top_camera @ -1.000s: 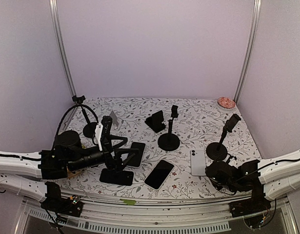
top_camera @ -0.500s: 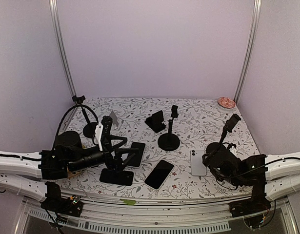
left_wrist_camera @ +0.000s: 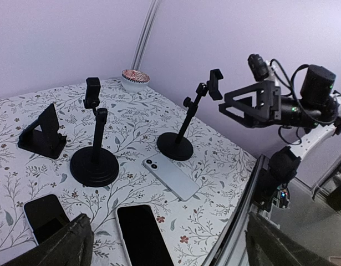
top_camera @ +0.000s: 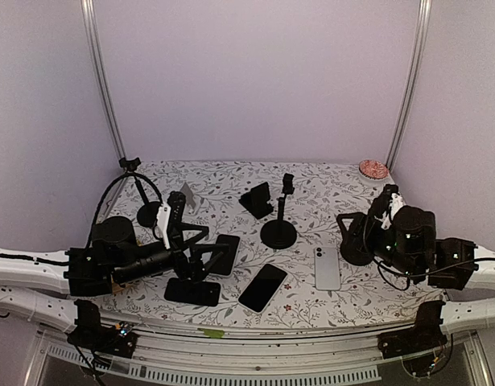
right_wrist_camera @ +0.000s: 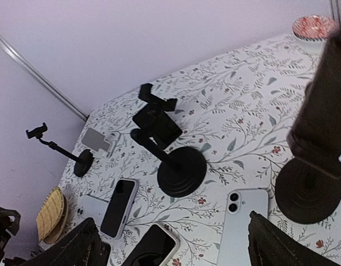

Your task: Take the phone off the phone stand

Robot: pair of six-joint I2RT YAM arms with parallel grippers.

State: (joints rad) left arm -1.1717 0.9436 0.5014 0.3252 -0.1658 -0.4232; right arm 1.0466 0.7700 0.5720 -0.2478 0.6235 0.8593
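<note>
Since 1 s ago the right gripper [right_wrist_camera: 170,241] has risen from the near edge of the table [top_camera: 327,189] to just beside the right stand [top_camera: 357,252], fingers apart. The left gripper [left_wrist_camera: 167,244] has not moved, fingers wide apart. The white phone [top_camera: 327,268] lies flat on the table, near that stand's base.

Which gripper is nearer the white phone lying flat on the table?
Right. The right gripper hovers just right of the white phone; the left gripper is far off on its left side.
</note>
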